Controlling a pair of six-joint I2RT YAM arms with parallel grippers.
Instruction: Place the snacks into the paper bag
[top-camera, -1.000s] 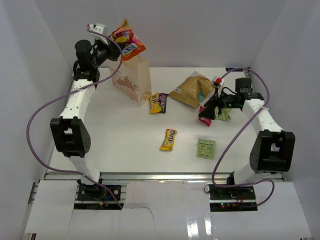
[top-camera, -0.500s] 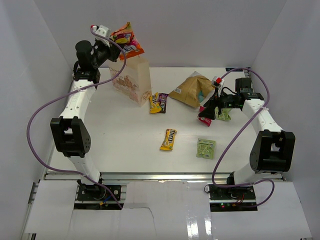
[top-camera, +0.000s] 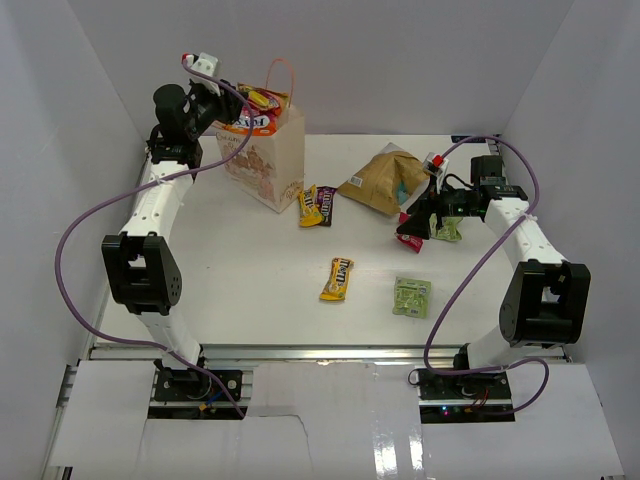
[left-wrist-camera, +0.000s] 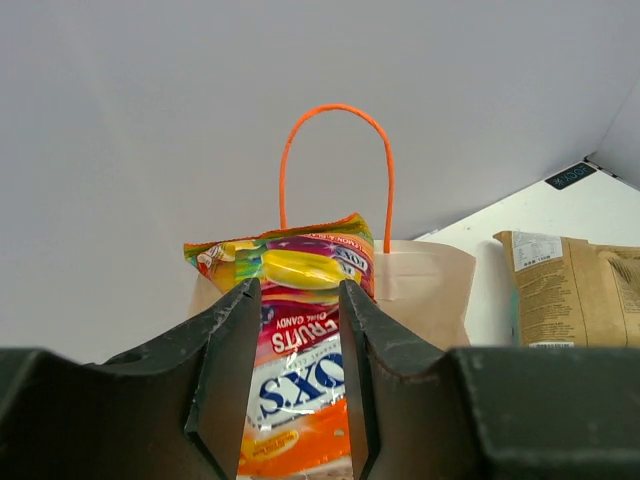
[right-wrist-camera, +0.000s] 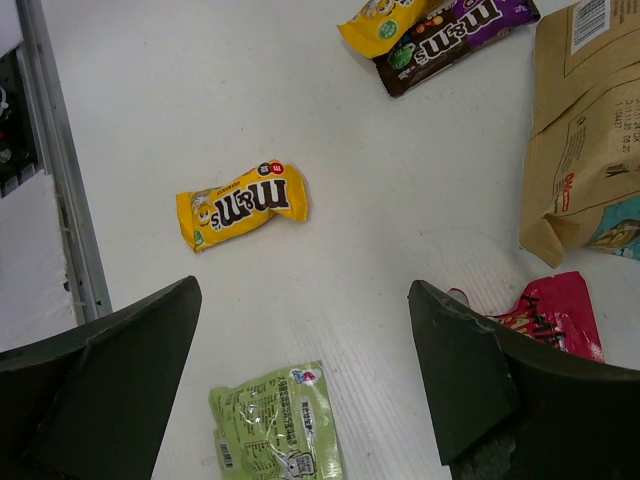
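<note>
My left gripper (top-camera: 222, 100) (left-wrist-camera: 297, 285) is opening to let go of an orange candy packet (top-camera: 252, 118) (left-wrist-camera: 300, 340) at the mouth of the cream paper bag (top-camera: 268, 165) (left-wrist-camera: 425, 290), in front of its orange handle (left-wrist-camera: 335, 150). My right gripper (top-camera: 415, 225) (right-wrist-camera: 300, 300) is wide open and empty, low over the table beside a red packet (top-camera: 410, 240) (right-wrist-camera: 555, 315). On the table lie a yellow packet (top-camera: 337, 278) (right-wrist-camera: 243, 205), a light green packet (top-camera: 411, 297) (right-wrist-camera: 280, 425), a yellow and dark brown pair (top-camera: 317, 205) (right-wrist-camera: 450, 30), and the tan chip bag (top-camera: 380, 180) (right-wrist-camera: 590, 130).
White walls close in the table on the left, back and right. The paper bag stands at the back left near the left wall. Another green packet (top-camera: 447, 230) lies by the right wrist. A metal rail (right-wrist-camera: 60, 200) runs along the near edge.
My left gripper began to open, and the orange packet went from above the paper bag down to its mouth. The bag's handle now shows. The right arm has not moved.
</note>
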